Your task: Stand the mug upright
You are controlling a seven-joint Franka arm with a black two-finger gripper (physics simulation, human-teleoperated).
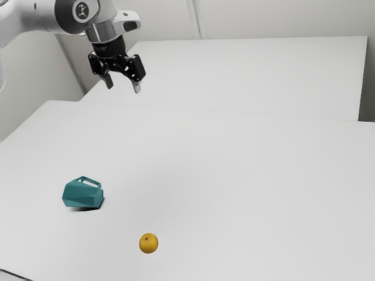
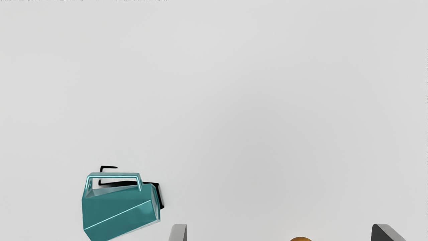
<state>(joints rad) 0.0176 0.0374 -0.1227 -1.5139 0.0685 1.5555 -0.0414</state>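
Spread wide, with nothing between its fingers, the end effector hangs high above the counter, well apart from everything on it. Such height and opening would suit an approach to the mug, but I judge this only from the pose.

Farther out, toward the exterior view's left, the mug lies on its side on the counter, with its handle upward. It is not upright. Its body has flat faces, and probably one of them serves as a resting side, so that it does not roll. The raised handle perhaps offers a place for gripping; turning the mug onto its base is what the task needs.

The orange rests alone on the counter, well apart from the mug; being round, it could roll if it is bumped.

The mug's underside is hidden, and I cannot tell surely which end is the mouth. In the wrist view, the bottom edge cuts off a lower part of the mug and most of the orange.
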